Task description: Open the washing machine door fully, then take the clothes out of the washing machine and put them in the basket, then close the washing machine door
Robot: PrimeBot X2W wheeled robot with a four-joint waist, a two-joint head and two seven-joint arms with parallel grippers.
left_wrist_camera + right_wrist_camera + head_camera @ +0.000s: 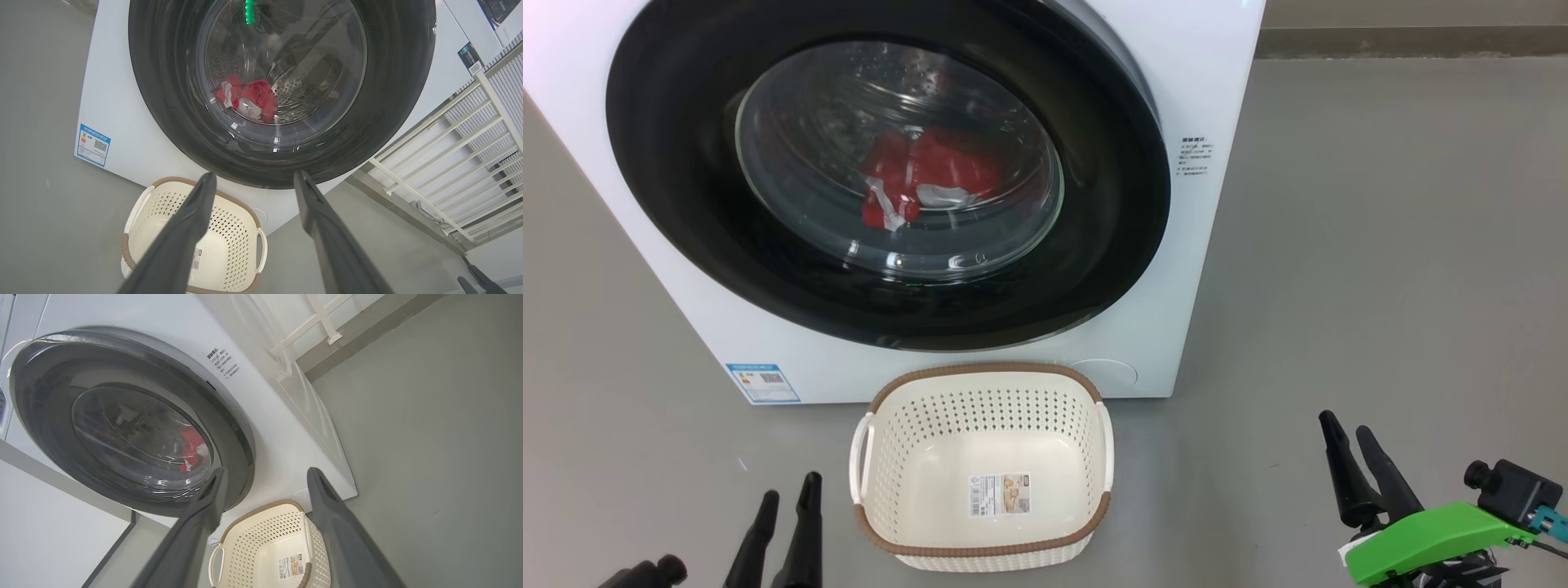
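The white washing machine (pixel 1217 82) fills the upper left of the head view. Its door (pixel 686 204), with a black rim and glass bowl, lies flat against the machine's front. Red clothes (pixel 931 175) with white patches rest in the drum behind the glass, and show in the wrist views too (pixel 257 96) (pixel 190 445). On the floor just in front of the machine, the cream basket (pixel 980 371) holds nothing. My left gripper (pixel 789 487) (pixel 255 174) is open, low and left of the basket. My right gripper (pixel 1346 425) (pixel 267 470) is open, right of the basket. Neither touches anything.
A blue label (pixel 764 382) marks the machine's lower left front. Bare grey floor (pixel 1380 245) spreads to the machine's right as far as a wall skirting (pixel 1413 41). A white slatted rack (pixel 449 155) stands beside the machine in the left wrist view.
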